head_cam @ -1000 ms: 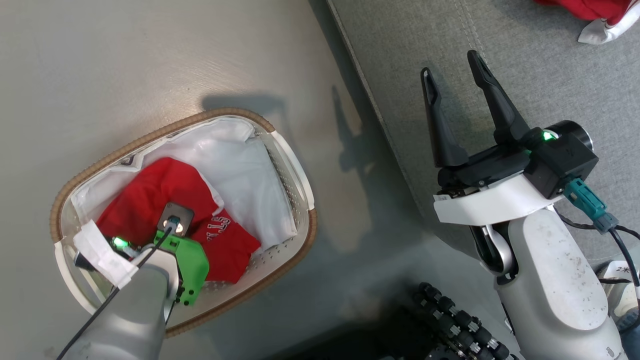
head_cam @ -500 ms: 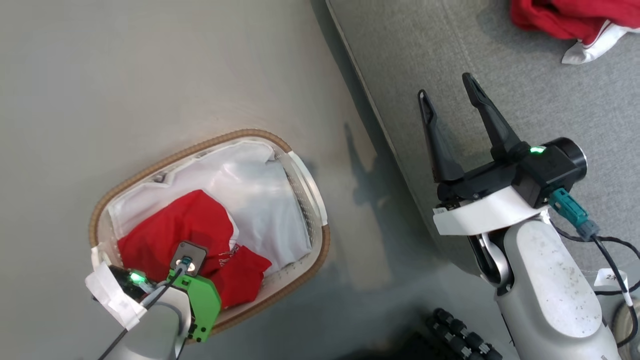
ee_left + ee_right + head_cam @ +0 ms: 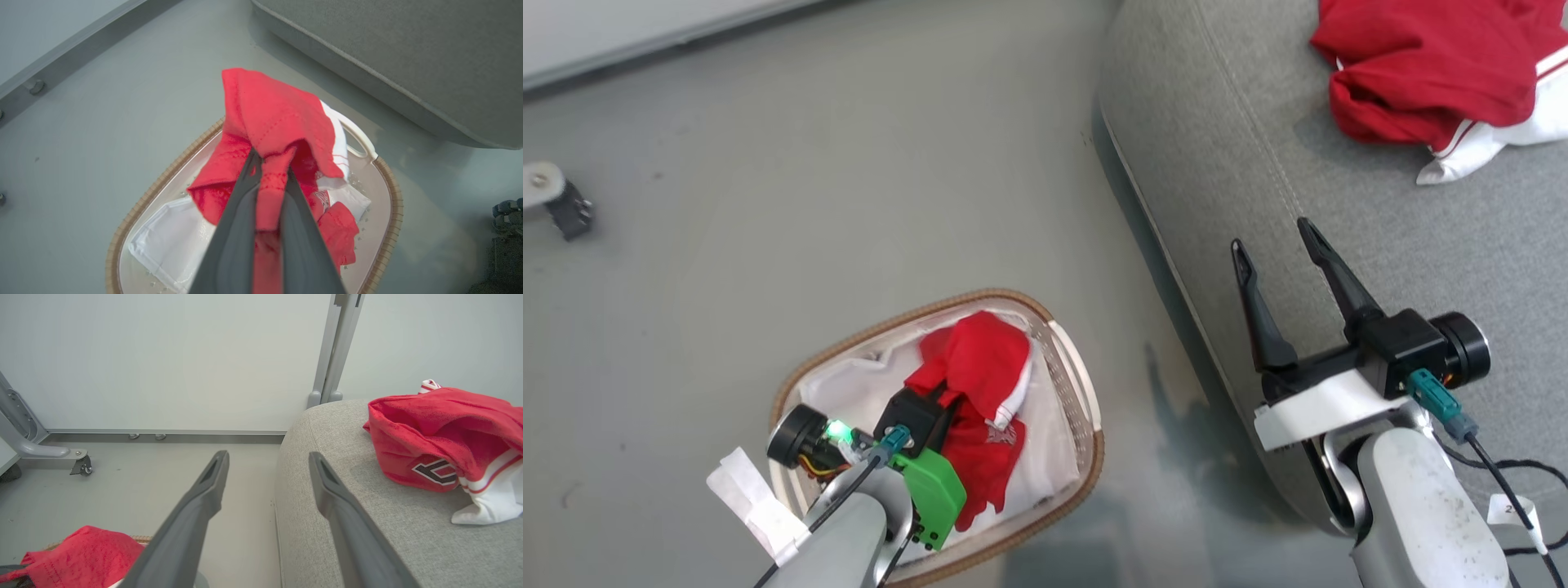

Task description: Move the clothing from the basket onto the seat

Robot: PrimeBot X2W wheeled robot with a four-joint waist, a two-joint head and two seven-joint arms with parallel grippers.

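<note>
Left wrist view: L gripper (image 3: 271, 157) is clamped on a red garment (image 3: 278, 110), bunched above the basket (image 3: 392, 192), tail hanging inside. The seat (image 3: 408, 61) lies to the robot's right of it. R gripper (image 3: 1270, 235), fingers apart & empty, hovers over the seat edge. Count: 2 garments, 1 held, other garment (image 3: 1413, 73) on seat; 1 basket.

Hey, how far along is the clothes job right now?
Done: one red garment lies on the seat. In hand: the left gripper is shut on a second red garment, raised above the basket with its lower folds hanging inside. Left: carry it to the seat and release; the right gripper is open, empty, over the seat's edge.
</note>
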